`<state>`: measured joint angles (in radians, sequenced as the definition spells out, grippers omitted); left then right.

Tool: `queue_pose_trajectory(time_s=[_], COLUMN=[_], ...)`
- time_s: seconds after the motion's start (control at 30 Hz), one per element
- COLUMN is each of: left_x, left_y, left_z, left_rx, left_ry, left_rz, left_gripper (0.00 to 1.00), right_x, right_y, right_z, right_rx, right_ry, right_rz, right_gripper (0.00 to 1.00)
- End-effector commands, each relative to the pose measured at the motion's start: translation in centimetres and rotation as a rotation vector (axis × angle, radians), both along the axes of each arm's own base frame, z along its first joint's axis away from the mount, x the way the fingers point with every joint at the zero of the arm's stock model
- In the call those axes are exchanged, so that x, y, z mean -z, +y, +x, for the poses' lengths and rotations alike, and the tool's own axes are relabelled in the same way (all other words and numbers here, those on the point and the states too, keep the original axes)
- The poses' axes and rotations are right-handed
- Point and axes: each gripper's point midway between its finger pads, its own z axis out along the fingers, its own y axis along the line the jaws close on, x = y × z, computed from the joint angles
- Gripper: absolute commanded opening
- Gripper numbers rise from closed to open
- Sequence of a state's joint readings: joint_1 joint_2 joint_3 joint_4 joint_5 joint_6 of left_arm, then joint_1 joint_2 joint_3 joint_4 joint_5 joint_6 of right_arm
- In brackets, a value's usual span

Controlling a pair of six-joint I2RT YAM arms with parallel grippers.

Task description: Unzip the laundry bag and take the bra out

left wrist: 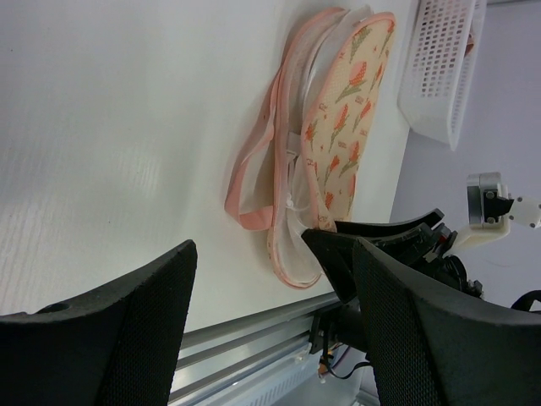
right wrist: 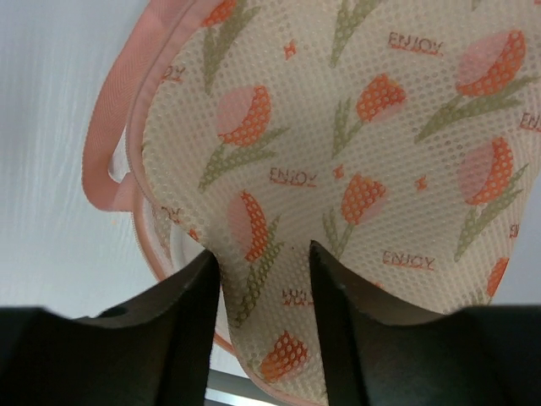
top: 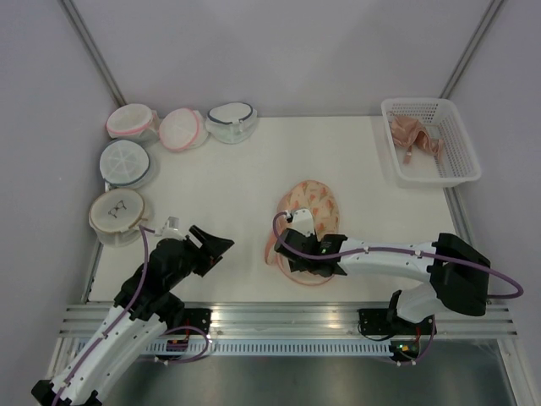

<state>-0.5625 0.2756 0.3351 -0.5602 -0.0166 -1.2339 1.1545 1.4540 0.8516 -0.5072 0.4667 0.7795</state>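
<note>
The laundry bag [top: 314, 201] lies at the table's middle front, cream with orange tulip print and a pink zip edge. It is unzipped: in the left wrist view its printed top flap [left wrist: 347, 110] stands lifted off the lower half. Something white [left wrist: 297, 173] shows in the opening; I cannot tell whether it is the bra. My right gripper [top: 296, 244] is at the bag's near end, its jaws part open with the flap [right wrist: 355, 127] between them, as the right wrist view [right wrist: 264, 254] shows. My left gripper [top: 215, 245] is open and empty, left of the bag, and is also in its own view [left wrist: 272, 254].
Several round white mesh bags [top: 127, 161] with coloured rims sit at the back left. A white basket [top: 423, 103] at the back right holds a peach-pink garment [top: 412, 135]. An aluminium rail [top: 287, 317] runs along the table's near edge.
</note>
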Motion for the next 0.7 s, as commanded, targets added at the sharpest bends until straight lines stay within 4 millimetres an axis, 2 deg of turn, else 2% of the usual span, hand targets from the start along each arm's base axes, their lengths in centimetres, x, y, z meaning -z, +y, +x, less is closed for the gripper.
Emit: queue_pose_trajectory(time_s=[0.0, 0.17, 0.27, 0.33, 0.37, 0.4, 0.43, 0.47, 0.53, 0.63, 0.67], left_x=[-0.9, -0.6, -0.4, -0.3, -0.4, -0.4, -0.4, -0.5, -0.5, -0.7, -0.7], left_y=[-0.4, -0.5, -0.4, -0.5, -0.5, -0.5, -0.5, -0.5, -0.5, -0.5, -0.5], left_z=[0.3, 0.3, 0.3, 0.3, 0.3, 0.3, 0.3, 0.3, 0.3, 0.3, 0.3], left_rx=[0.014, 0.014, 0.011, 0.011, 0.009, 0.009, 0.011, 0.011, 0.013, 0.012, 0.012], left_ry=[-0.039, -0.03, -0.026, -0.025, -0.026, -0.027, -0.027, -0.031, -0.031, -0.036, -0.036], left_rz=[-0.026, -0.022, -0.024, -0.025, -0.027, -0.028, -0.027, -0.027, -0.026, -0.027, -0.027], left_gripper=[0.79, 0.79, 0.79, 0.79, 0.79, 0.79, 0.79, 0.79, 0.79, 0.79, 0.79], right_x=[-2.5, -5.3, -5.9, -5.7, -4.8, -4.5, -4.6, -3.7, -3.3, -3.7, -4.4], right_y=[2.5, 4.7, 5.0, 4.4, 3.9, 3.6, 3.4, 2.8, 2.8, 4.5, 5.2], right_z=[1.2, 0.7, 0.6, 1.1, 1.2, 1.3, 1.9, 1.9, 1.8, 1.1, 1.0], right_rx=[-0.014, -0.116, -0.128, -0.104, -0.096, -0.082, -0.061, -0.055, -0.068, -0.13, -0.145], right_ry=[-0.045, -0.051, -0.054, -0.072, -0.061, -0.062, -0.08, -0.069, -0.06, -0.034, -0.043], right_rz=[0.089, 0.194, 0.211, 0.177, 0.131, 0.109, 0.086, 0.04, 0.016, 0.098, 0.137], right_gripper=[0.54, 0.6, 0.59, 0.56, 0.54, 0.46, 0.43, 0.42, 0.43, 0.52, 0.55])
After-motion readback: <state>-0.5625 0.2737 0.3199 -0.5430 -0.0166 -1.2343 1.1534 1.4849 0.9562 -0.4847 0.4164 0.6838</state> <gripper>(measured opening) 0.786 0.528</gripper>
